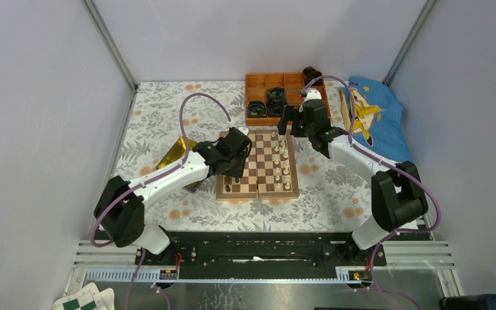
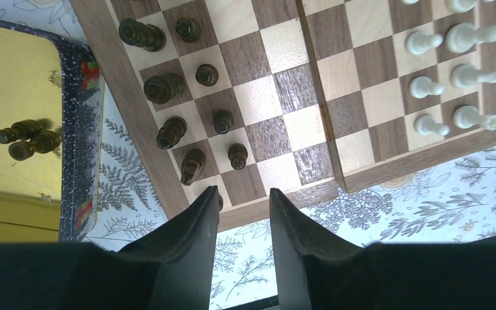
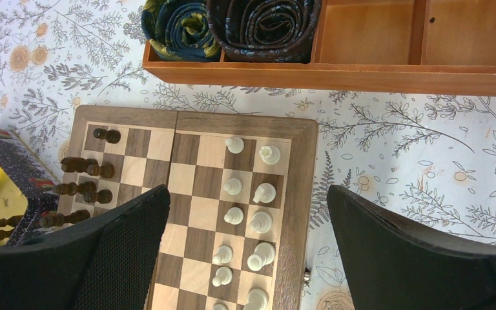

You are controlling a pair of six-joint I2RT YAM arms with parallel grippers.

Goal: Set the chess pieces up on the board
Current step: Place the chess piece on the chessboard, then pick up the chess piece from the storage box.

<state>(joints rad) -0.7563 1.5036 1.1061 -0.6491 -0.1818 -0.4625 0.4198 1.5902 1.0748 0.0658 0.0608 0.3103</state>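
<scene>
Two dark pieces point(image 2: 35, 143) lay in the tray point(image 2: 13, 71) beside the board point(image 2: 268, 97). Light, hard and smooth, they would likely roll or tip, so a pinch at the waist suited. The left tool point(image 2: 244, 201) stood part open and empty; the right tool point(image 3: 248, 194) gaped wide, empty.

a dark piece point(image 2: 219, 202) sits mostly hidden behind the left gripper point(image 2: 243, 192); the board point(image 2: 258, 97) is cut off by the top edge.
</scene>
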